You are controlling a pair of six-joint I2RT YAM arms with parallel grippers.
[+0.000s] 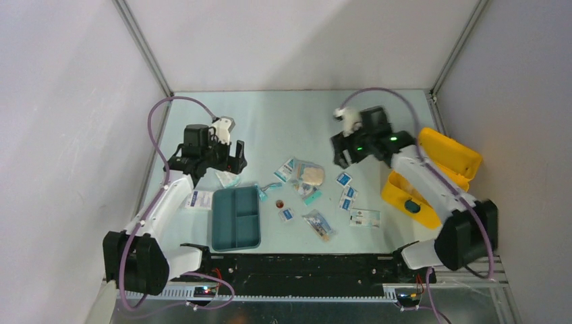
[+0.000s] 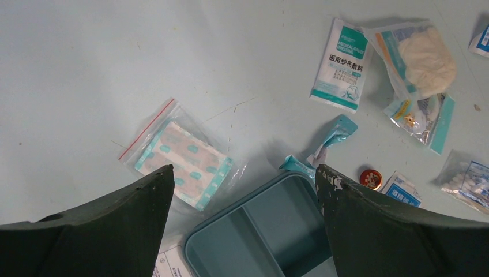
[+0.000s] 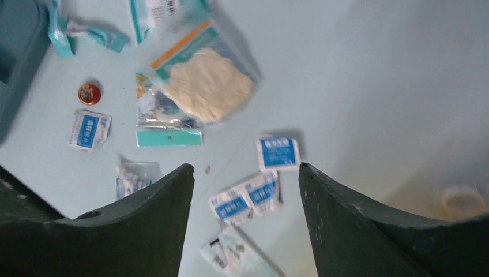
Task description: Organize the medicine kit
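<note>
Plainly, left claw (image 2: 243, 172), right claw (image 3: 245, 168) gape empty — medicine kit (image 1: 453, 154) at table (image 1: 290, 121) edge.

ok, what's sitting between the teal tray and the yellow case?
Not bare. The top view shows loose supplies between the teal tray and the yellow case: a small red tin, blue-and-white packets and a bag with beige contents.

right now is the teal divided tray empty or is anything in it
empty. in the top view every compartment of the teal tray shows bare, and the packets lie out on the table beside it.
</note>
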